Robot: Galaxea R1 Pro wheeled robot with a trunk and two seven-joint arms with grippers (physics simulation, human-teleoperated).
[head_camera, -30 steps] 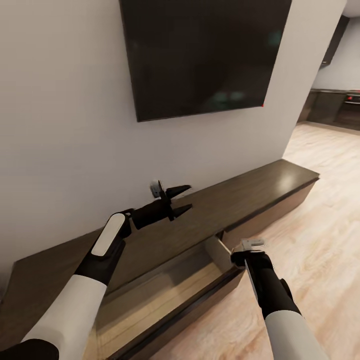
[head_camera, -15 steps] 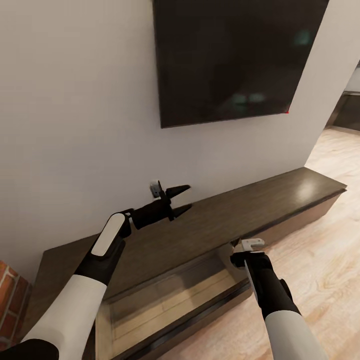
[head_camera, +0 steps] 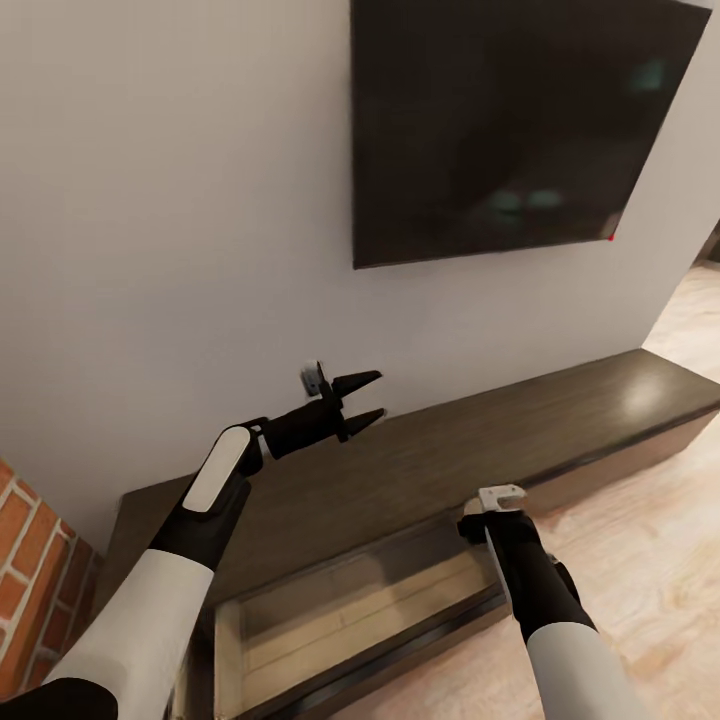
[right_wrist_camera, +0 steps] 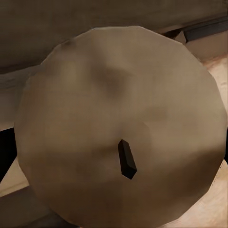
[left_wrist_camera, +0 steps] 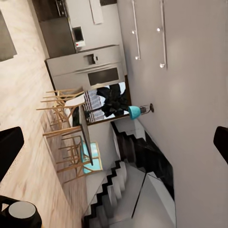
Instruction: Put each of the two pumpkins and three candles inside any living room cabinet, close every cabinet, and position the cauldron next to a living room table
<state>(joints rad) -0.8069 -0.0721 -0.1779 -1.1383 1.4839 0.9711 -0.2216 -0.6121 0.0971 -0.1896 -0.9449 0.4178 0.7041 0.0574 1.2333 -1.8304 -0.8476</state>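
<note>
Nearest to me, the right gripper [head_camera: 480, 523] is pointing down over the open drawer [head_camera: 400, 645] of the long, low, dark-brown wooden cabinet [head_camera: 480, 440]. In the right wrist view it is holding a round, pale tan candle [right_wrist_camera: 118, 109] with a short dark wick [right_wrist_camera: 127, 159], and one black finger [right_wrist_camera: 5, 154] is pressing on the candle's side. So the candle is hanging just above the drawer's pale wooden inside. The drawer is sticking out toward me over the light wooden floor [head_camera: 640, 580].

Farther back and to the left, the left gripper [head_camera: 365, 398] is hovering over the cabinet's flat top. Its two black fingers [head_camera: 357, 380] are standing wide apart, with nothing between them.

The cabinet is sitting against a plain white wall [head_camera: 170, 200]. A big, flat black screen [head_camera: 520, 130] is hanging on that wall, up on the right. At the near left, a red brick wall [head_camera: 30, 560] is peeking in.
</note>
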